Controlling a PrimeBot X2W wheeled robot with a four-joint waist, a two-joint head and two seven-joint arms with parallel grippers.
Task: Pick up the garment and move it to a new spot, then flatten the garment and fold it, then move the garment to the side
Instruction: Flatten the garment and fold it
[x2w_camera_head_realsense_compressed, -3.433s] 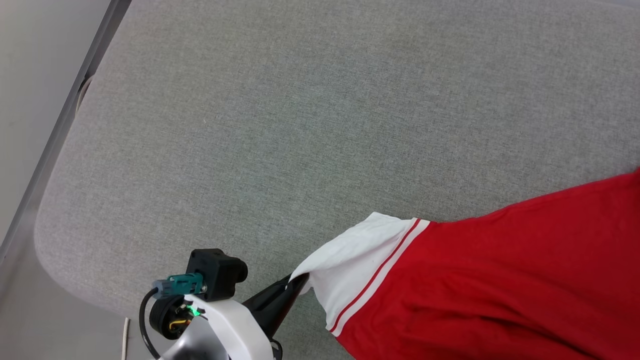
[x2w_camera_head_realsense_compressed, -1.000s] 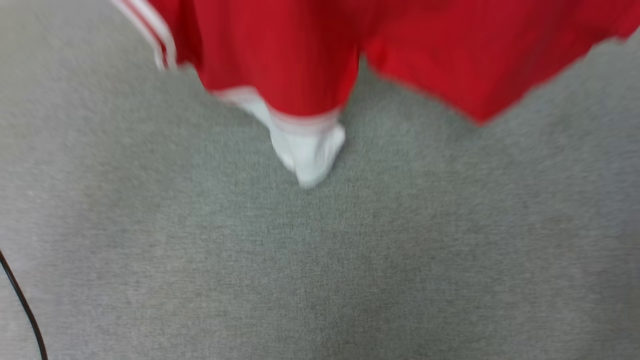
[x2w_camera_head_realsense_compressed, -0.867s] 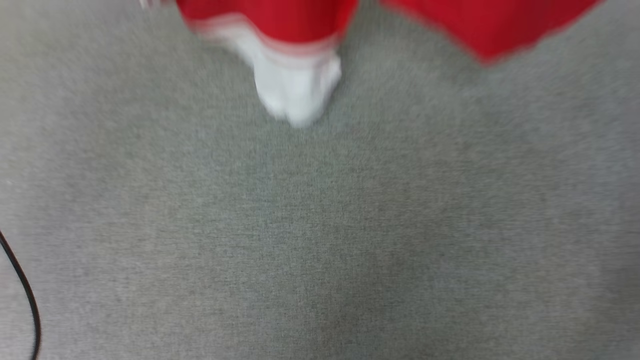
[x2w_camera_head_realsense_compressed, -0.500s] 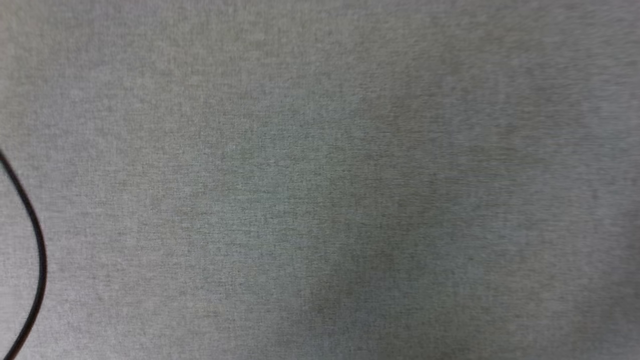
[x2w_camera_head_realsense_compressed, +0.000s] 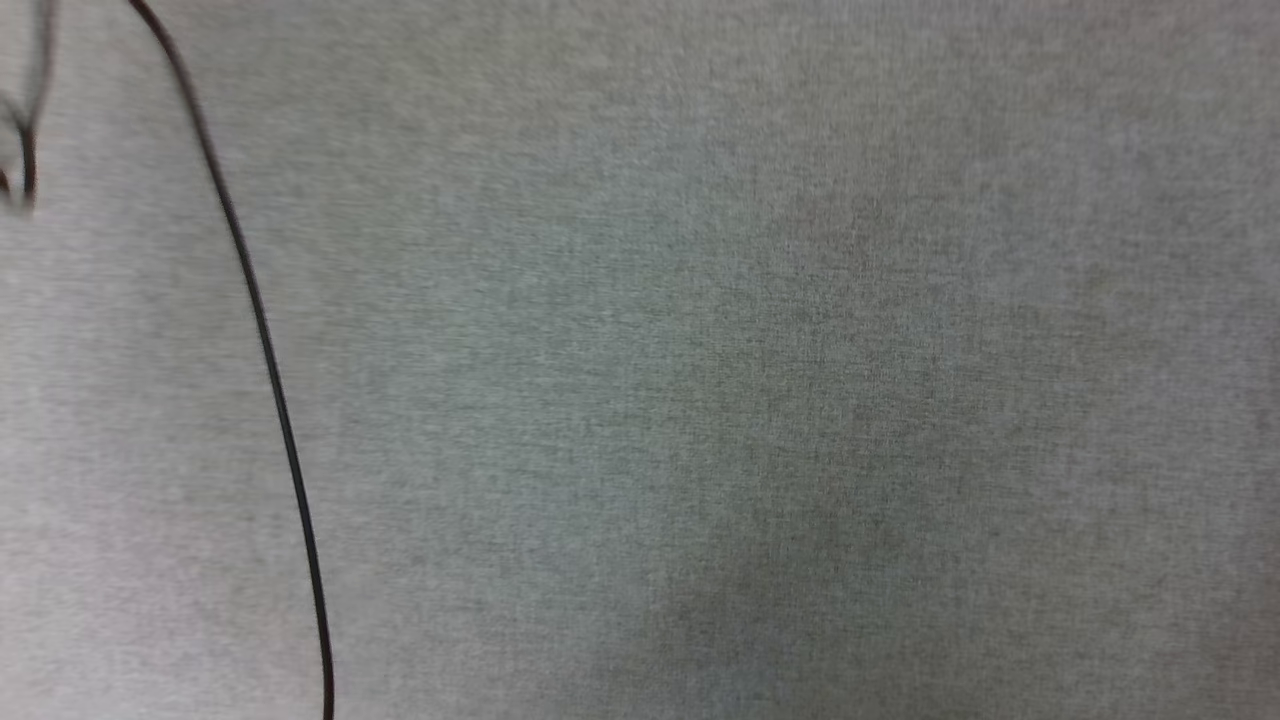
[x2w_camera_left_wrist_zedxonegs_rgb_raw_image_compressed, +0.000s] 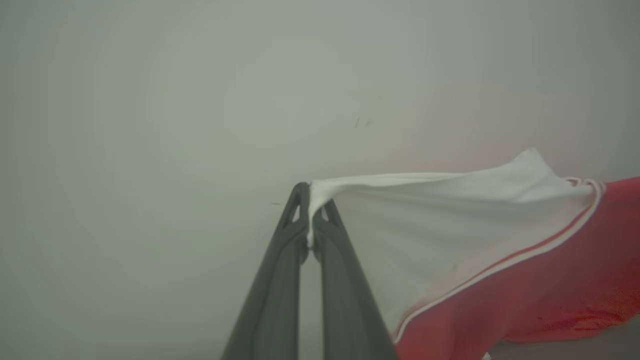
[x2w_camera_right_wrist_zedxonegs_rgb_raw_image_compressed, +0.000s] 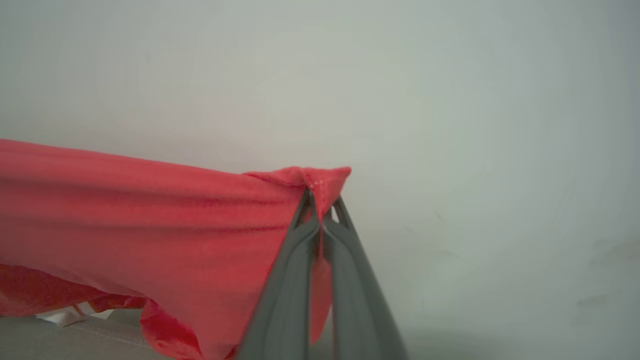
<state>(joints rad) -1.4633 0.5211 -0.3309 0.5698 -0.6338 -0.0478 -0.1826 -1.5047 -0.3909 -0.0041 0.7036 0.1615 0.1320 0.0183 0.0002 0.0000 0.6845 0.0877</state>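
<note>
While it is carried aloft, red jersey garment (x2w_camera_left_wrist_zedxonegs_rgb_raw_image_compressed: 525, 290) with white striped-trim sleeve hangs stretched: left tool (x2w_camera_left_wrist_zedxonegs_rgb_raw_image_compressed: 311, 220) clenches sleeve, frame centre; right tool (x2w_camera_right_wrist_zedxonegs_rgb_raw_image_compressed: 320, 210) clenches red corner. Step: relocation. Next, likely: lowering evenly onto grey fabric worktop (x2w_camera_head_realsense_compressed: 700, 350).

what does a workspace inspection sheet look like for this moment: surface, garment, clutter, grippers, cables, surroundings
surface: grey woven cloth top, bare in the head view apart from a cable
job's things: garment, red with a white sleeve, lifted and stretched between both grippers; its lower folds hang near a grey surface
clutter: nothing seen
grippers: left gripper shut on the sleeve's tip; right gripper shut on a red corner
cables: thin black cable curving down the left of the head view
surroundings: plain pale backdrop behind the garment, hazy, no detail to tell
</note>
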